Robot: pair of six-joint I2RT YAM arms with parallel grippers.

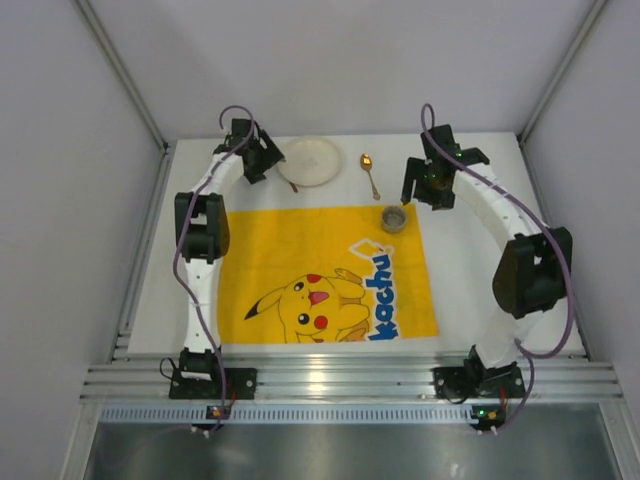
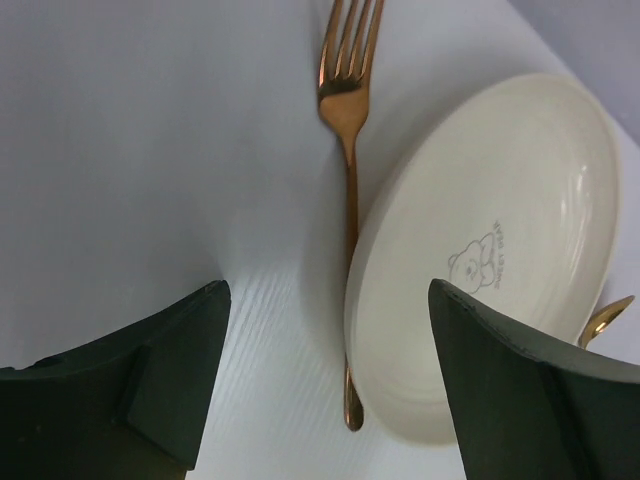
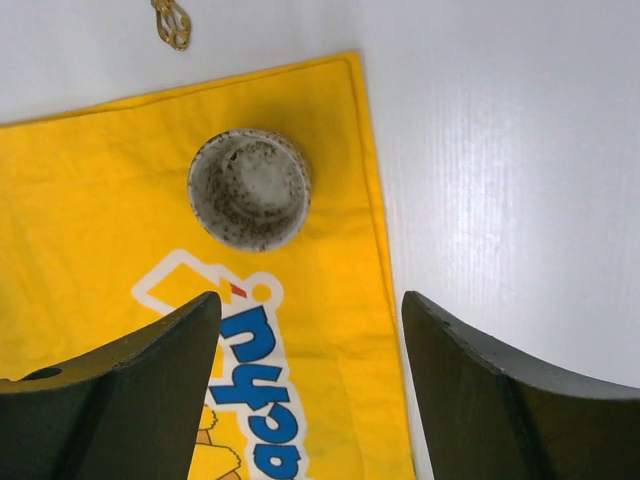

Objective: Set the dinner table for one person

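Note:
The white dinner table (image 1: 470,260) carries a yellow cartoon placemat (image 1: 320,275). A speckled cup (image 1: 394,218) stands on the mat's far right corner. A white plate (image 1: 311,161) and a copper spoon (image 1: 369,175) lie on the table behind the mat. My left gripper (image 1: 258,165) is open and empty just left of the plate. In the left wrist view, the gripper (image 2: 328,300) hovers over a copper fork (image 2: 349,150) that lies partly under the rim of the plate (image 2: 500,230). My right gripper (image 3: 310,300) is open and empty above the mat's right edge, near the cup (image 3: 248,190).
Aluminium rails (image 1: 350,380) run along the near edge by the arm bases. White walls enclose the table at the sides and back. The spoon's handle end (image 3: 172,25) shows at the top of the right wrist view, and its tip (image 2: 608,318) peeks past the plate.

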